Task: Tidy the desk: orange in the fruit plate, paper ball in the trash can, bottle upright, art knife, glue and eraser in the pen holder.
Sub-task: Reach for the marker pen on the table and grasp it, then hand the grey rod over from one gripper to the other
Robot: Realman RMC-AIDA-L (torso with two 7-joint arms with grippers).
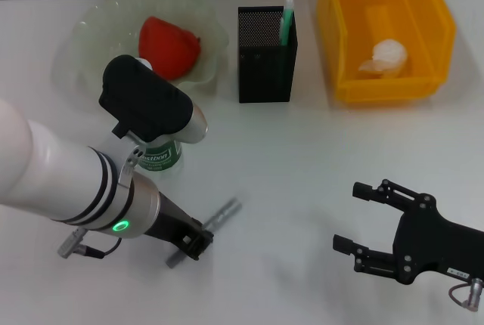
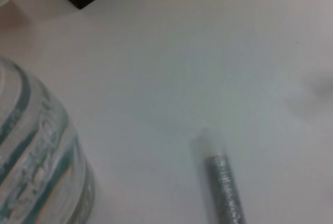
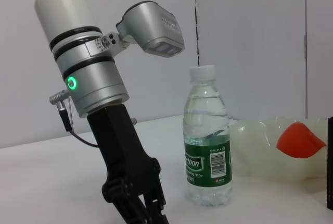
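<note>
L gripper down on table, fingers closing around the glue – stick's free end pokes up-right past fingertips, bottle upright just behind. R gripper spread wide, well apart.

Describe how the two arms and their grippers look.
The left arm is glossy white, with black bands, a silver cuff, a lit green ring and a thin cable; a black-and-silver camera sits on its wrist. The left gripper is black. The right gripper is black too, with a framed linkage and a small plug.

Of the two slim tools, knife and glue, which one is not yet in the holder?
The glue: it lies on the table by the left pincer, while the art knife stands inside.
</note>
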